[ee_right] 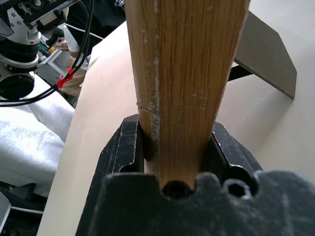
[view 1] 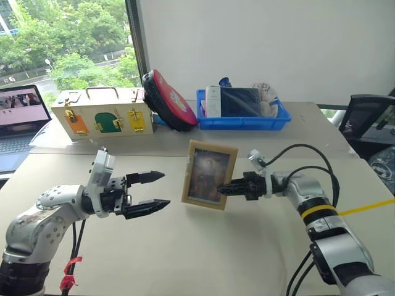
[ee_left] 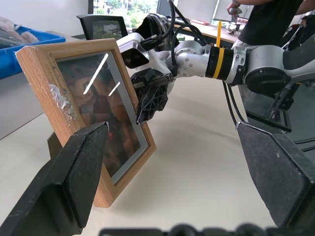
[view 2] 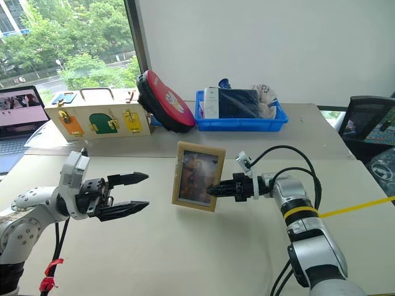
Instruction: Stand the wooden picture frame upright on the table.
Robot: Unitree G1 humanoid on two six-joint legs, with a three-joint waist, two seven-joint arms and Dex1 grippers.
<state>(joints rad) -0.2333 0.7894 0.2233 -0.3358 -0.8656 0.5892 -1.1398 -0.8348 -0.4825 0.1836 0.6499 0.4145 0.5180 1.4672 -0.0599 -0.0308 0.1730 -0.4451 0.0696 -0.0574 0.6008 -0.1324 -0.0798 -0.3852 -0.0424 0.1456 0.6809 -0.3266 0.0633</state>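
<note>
Wooden picture frame [view 1: 209, 175] stands near the middle of the desk [view 1: 185, 246] in the left eye view, picture side toward the near edge, leaning back slightly. The right pincer [view 1: 223, 188] is clenched on its right-hand side rail; the left pincer [view 1: 157, 190] hangs released just beside it, apart.

Right eye view: the frame's bottom edge looks down on the desk, though contact is hard to confirm.

Left wrist view: the frame tilts backward, and a dark flap shows behind its lower corner, likely the stand [ee_left: 53, 145].

Right wrist view: both fingers [ee_right: 123, 147] clamp the wood edge, with the fold-out stand splayed behind on the desk.

Risk, as I judge it: if the stand is not bearing weight, letting go could drop the frame backward. A sideways drag on opening could twist or tip it.
</note>
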